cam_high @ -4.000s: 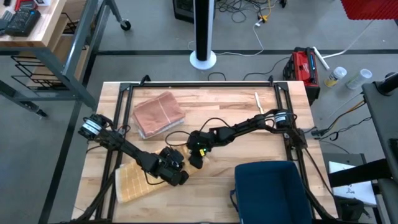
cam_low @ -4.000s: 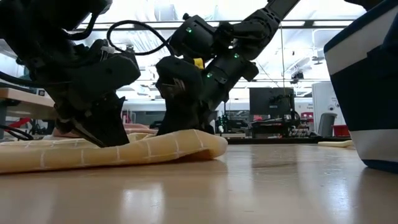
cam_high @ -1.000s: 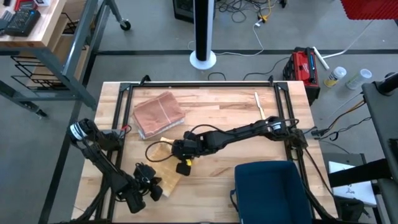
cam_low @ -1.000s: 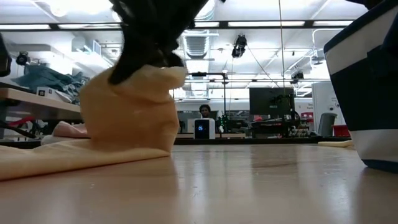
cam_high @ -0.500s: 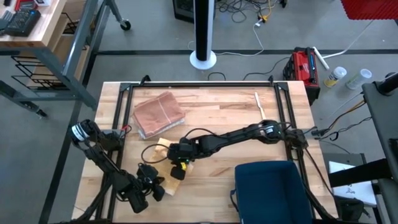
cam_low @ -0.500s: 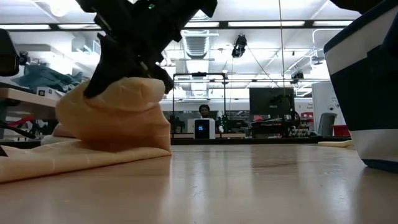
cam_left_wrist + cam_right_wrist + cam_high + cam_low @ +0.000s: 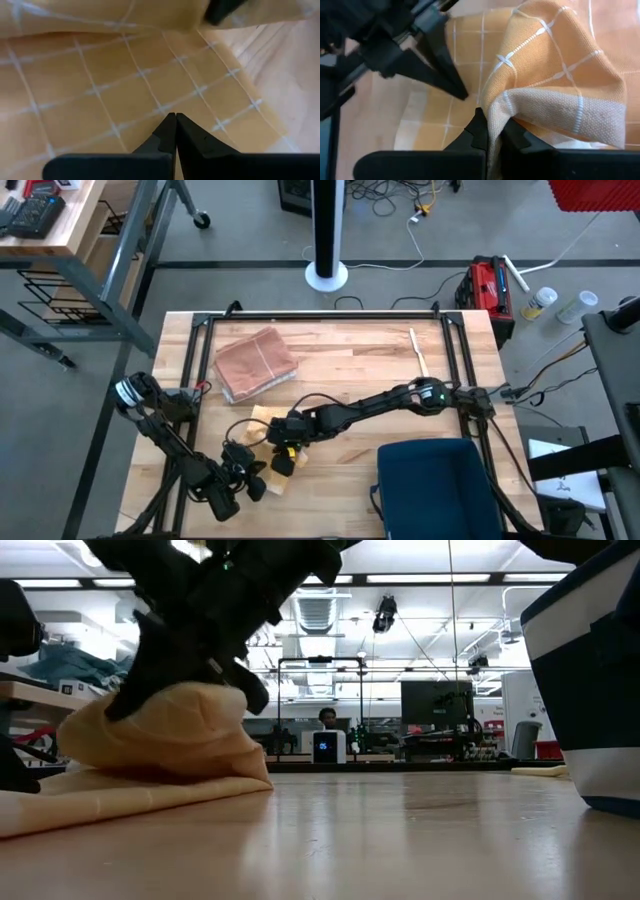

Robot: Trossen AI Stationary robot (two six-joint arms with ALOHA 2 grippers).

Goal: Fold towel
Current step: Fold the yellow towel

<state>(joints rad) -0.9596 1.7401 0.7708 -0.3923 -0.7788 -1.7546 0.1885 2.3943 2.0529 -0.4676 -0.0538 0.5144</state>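
Yellow cloth with a white grid, the towel (image 7: 268,448) lies near the front left of the wooden surface (image 7: 360,365). Part of it rests flat on the wood, and one edge is lifted and doubled over the flat part, forming a rounded hump in the low view (image 7: 170,745).

The right hand (image 7: 283,462) reaches across from the right side of the surface and sits over the towel. Its two dark fingers are pressed together on the raised edge, pinching the fabric, as the right wrist view shows (image 7: 487,131). A small yellow patch shows on this hand from above; any writing on it is too small to read.

The left hand (image 7: 250,477) is just beside the right one, at the towel's front edge. Its fingers are pressed together with their tips low over the flat part of the cloth (image 7: 172,131); I cannot tell whether they hold any fabric between them.

Further back on the surface, toward the left, lies a folded pinkish-brown cloth (image 7: 255,362), just behind the towel. A dark blue bin (image 7: 432,485) stands at the front right corner. A thin pale stick (image 7: 417,350) lies near the back right.

Beyond the surface, a red case (image 7: 490,285) sits on the floor to the right. No labels or writing can be read anywhere.
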